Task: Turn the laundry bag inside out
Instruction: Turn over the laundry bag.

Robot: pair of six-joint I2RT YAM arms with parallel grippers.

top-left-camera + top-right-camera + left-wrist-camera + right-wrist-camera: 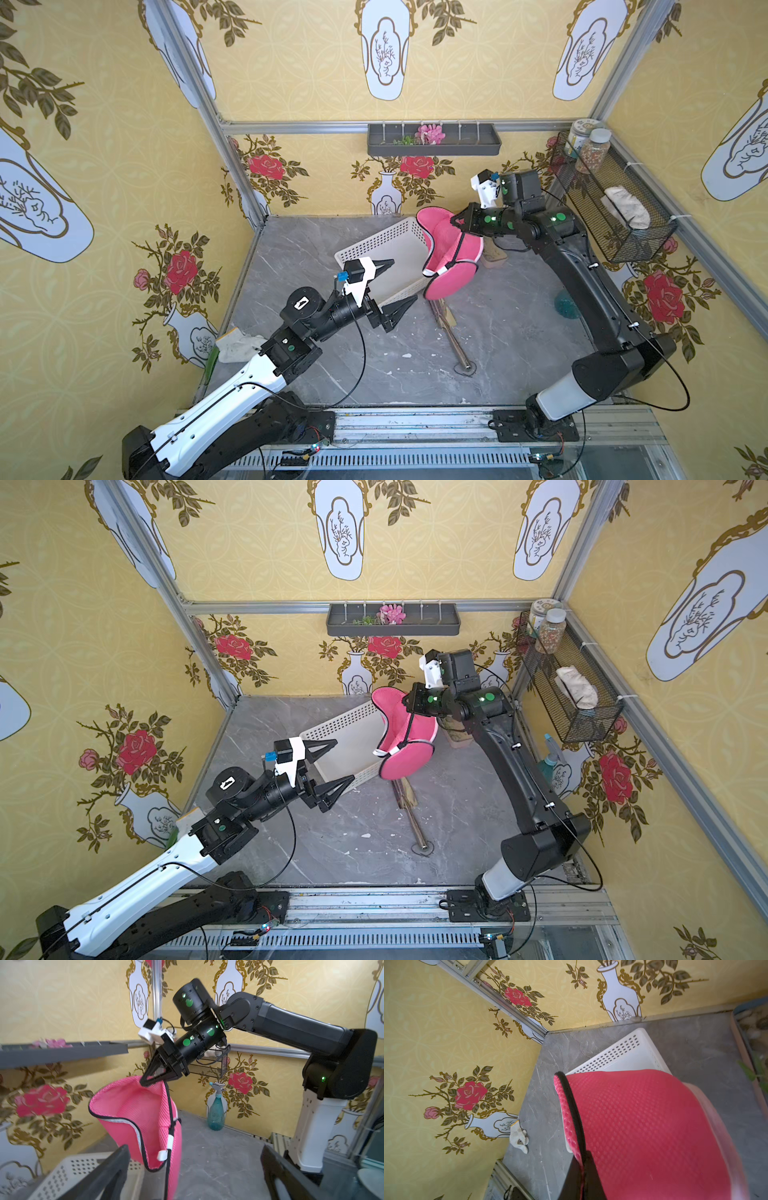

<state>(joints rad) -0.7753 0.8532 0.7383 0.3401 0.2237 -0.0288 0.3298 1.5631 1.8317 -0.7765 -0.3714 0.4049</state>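
My right hand (145, 1082) is pinched shut on the top rim of the laundry bag (446, 245), dangling it over the worktop (498, 332) beside the white basket (374, 245) — left hand (404, 279) is wide open, empty. One thin pinch on mesh — it could slip out, or the bag could snag the basket.

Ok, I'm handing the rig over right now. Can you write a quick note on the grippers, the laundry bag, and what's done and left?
Right gripper: shut on the laundry bag at its black-trimmed rim, holding it up.
Left gripper: open and empty, over the white basket, apart from the bag.
Bag: hangs beside the basket over the table, mouth gaping toward the left gripper.
Done: bag lifted, mouth open.
Left: probably reach the left gripper in, grasp the inner far end and pull it out through the mouth. The turning does not look started.
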